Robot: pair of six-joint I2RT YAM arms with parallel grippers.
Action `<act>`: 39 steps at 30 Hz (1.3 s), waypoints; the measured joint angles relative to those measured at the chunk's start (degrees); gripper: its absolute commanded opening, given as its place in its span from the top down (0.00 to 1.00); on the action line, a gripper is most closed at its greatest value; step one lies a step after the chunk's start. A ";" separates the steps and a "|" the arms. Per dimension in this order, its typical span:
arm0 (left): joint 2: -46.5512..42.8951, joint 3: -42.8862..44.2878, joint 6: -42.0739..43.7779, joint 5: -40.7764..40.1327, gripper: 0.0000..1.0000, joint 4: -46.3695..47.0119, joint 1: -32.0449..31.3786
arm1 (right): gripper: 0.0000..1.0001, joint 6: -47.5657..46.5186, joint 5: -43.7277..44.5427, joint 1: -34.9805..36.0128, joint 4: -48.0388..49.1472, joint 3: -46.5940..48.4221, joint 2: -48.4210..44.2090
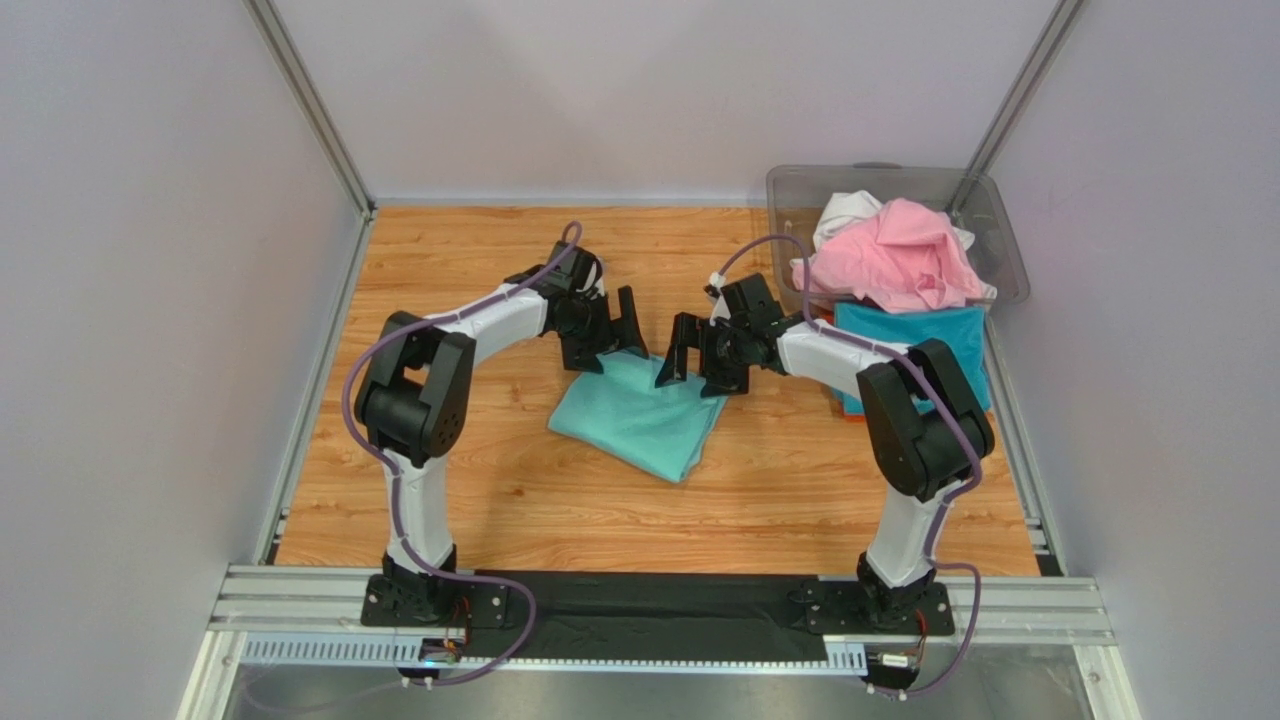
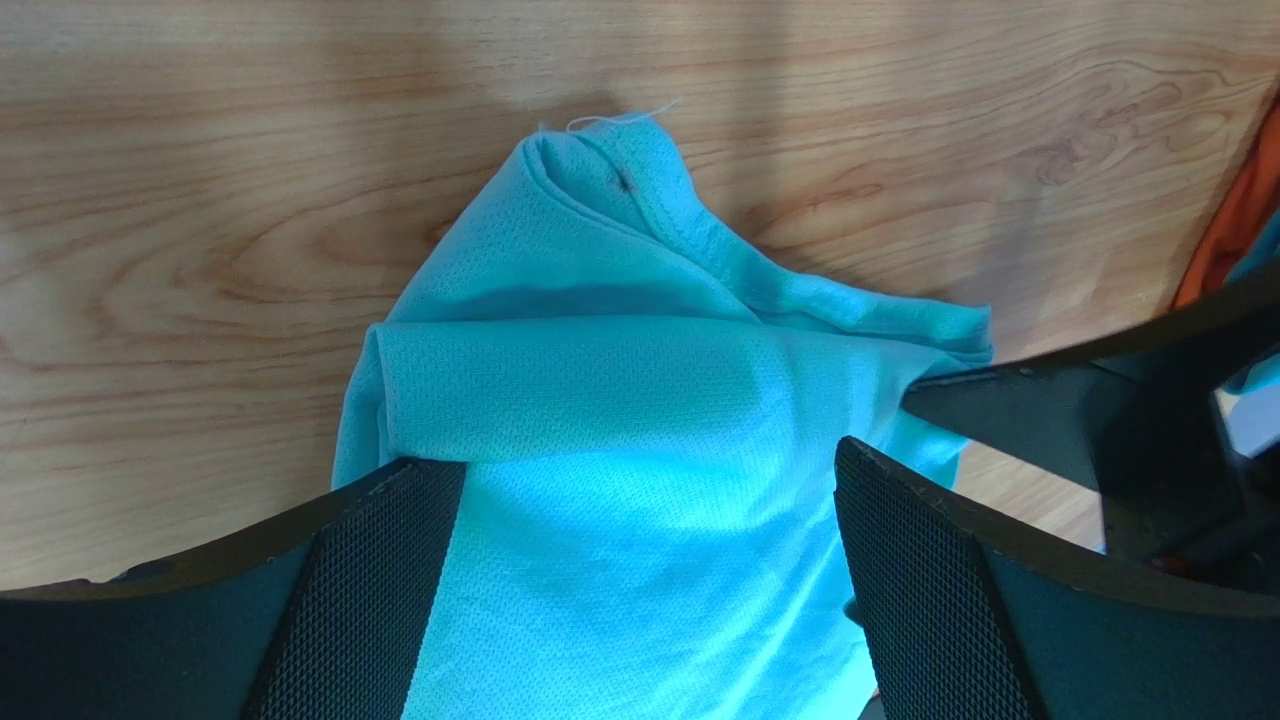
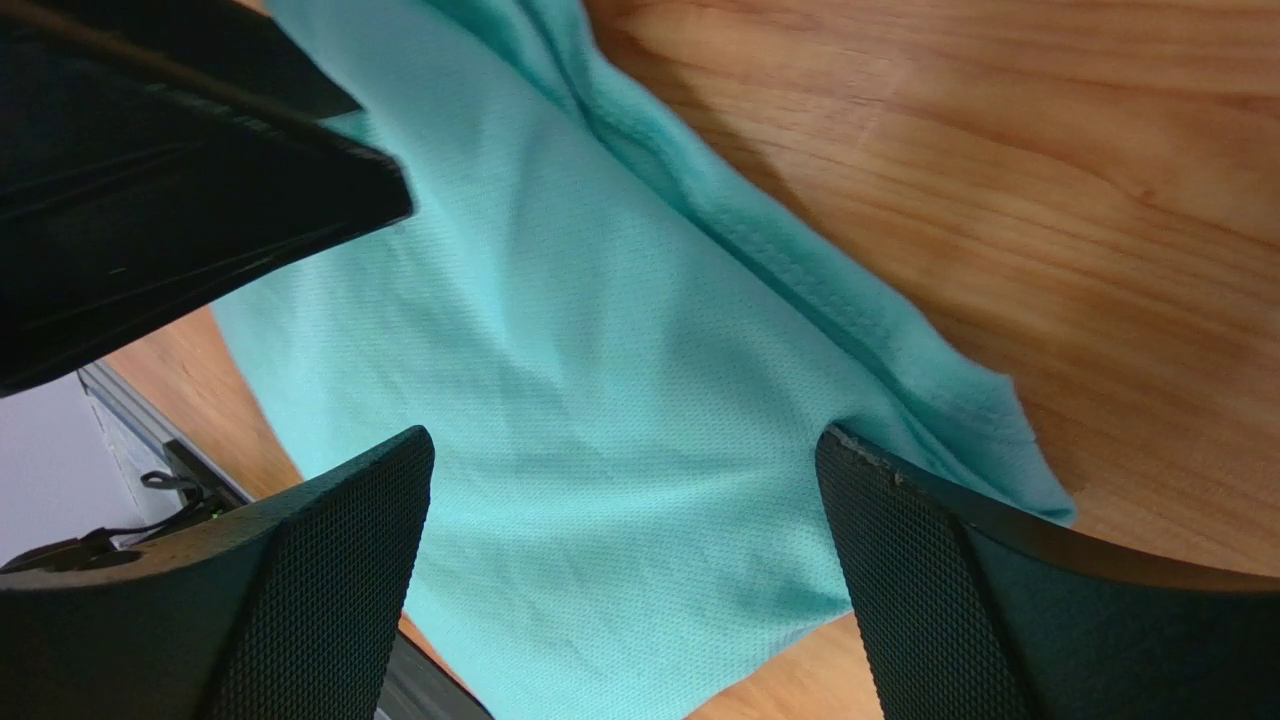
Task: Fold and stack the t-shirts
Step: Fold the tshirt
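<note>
A mint green t-shirt lies folded on the wooden table, mid-scene. My left gripper hovers over its far left corner, jaws wide open. In the left wrist view the cloth fills the space between the fingers, with nothing pinched. My right gripper is open over the shirt's far right edge. The right wrist view shows the green cloth below its spread fingers. A pink t-shirt and a white one are heaped in the bin, and a teal blue one lies folded on the table in front of it.
The clear grey plastic bin stands at the back right corner. A bit of orange cloth shows under the right arm. Metal frame posts and grey walls close in the table on three sides.
</note>
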 measured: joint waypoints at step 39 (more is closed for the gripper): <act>-27.08 -34.62 -4.98 -4.09 0.00 7.93 -6.71 | 0.00 0.92 5.73 15.39 0.52 -20.44 -19.65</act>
